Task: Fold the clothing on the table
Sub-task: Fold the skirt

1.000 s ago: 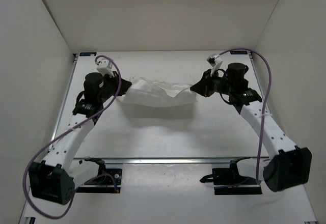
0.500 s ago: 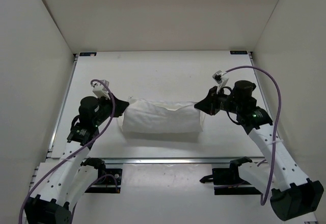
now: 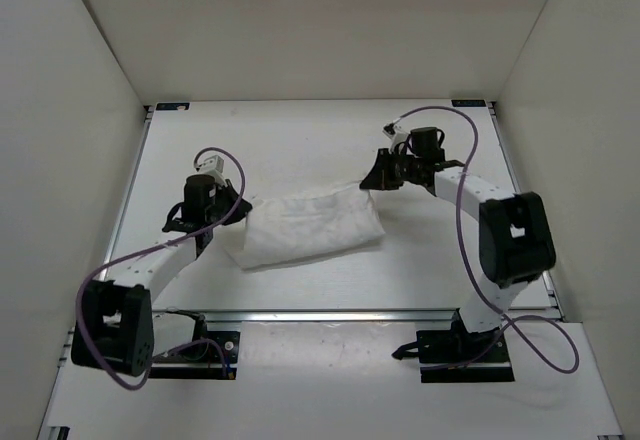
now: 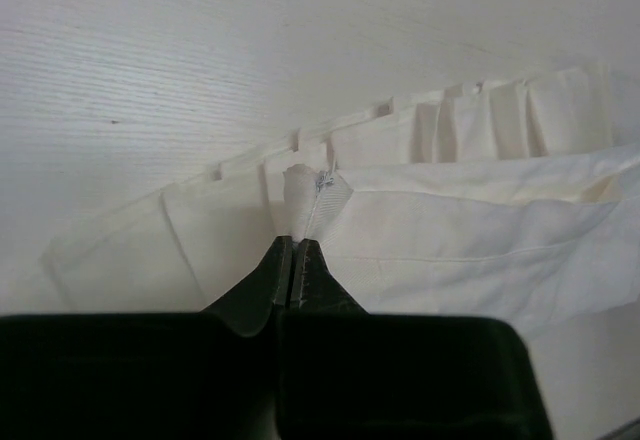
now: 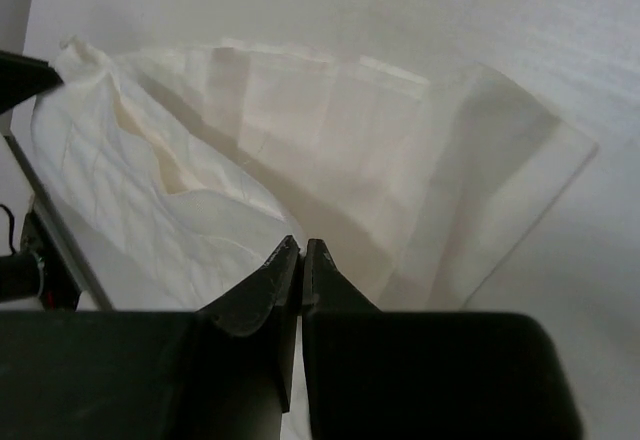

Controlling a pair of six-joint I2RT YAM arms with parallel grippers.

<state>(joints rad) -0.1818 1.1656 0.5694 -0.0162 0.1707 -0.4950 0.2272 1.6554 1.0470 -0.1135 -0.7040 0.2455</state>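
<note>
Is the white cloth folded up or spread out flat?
Folded over, not spread flat. The clothing shows one layer lying on a pleated layer beneath, and from above it is a narrow band on the table.

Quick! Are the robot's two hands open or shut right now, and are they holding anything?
Left gripper: shut, pinching an edge of the clothing.
Right gripper: shut, pinching the clothing at its other end.

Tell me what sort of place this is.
Probably an enclosed robot test cell rather than a home: plain white walls box in a matte white table with metal rails along its edges.
</note>
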